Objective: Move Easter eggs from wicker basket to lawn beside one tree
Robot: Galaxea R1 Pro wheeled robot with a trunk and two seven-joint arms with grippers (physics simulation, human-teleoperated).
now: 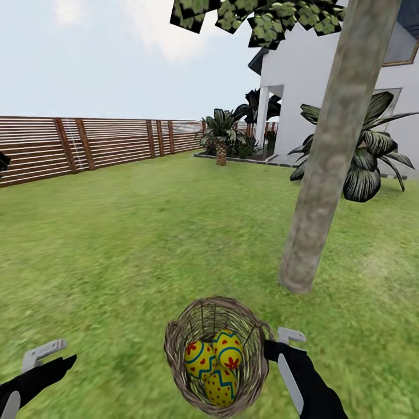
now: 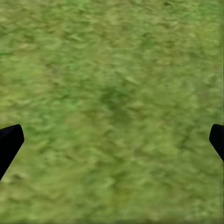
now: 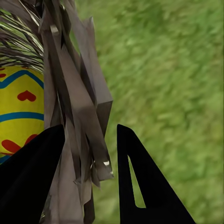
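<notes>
Three Easter eggs [image 1: 216, 364] — yellow, banded in blue zigzag, dotted with red flowers — lie packed together in the wicker basket [image 1: 192, 381], which tilts toward the camera so its open mouth shows them. The right gripper [image 3: 86, 149] pinches the basket's woven rim between its two dark fingers, apparently carrying basket and eggs as one load rather than egg by egg. The tree [image 1: 326, 174], pale and mottled, leans up from the lawn [image 1: 128, 244] just beyond the basket, the likely drop spot. None of the eggs is out yet. The left gripper [image 2: 112, 140] hangs spread wide over bare grass, holding nothing — free, by the look of it, to lift eggs out. A slatted fence [image 1: 87, 145] and a white house [image 1: 302, 87] close off the garden behind.
</notes>
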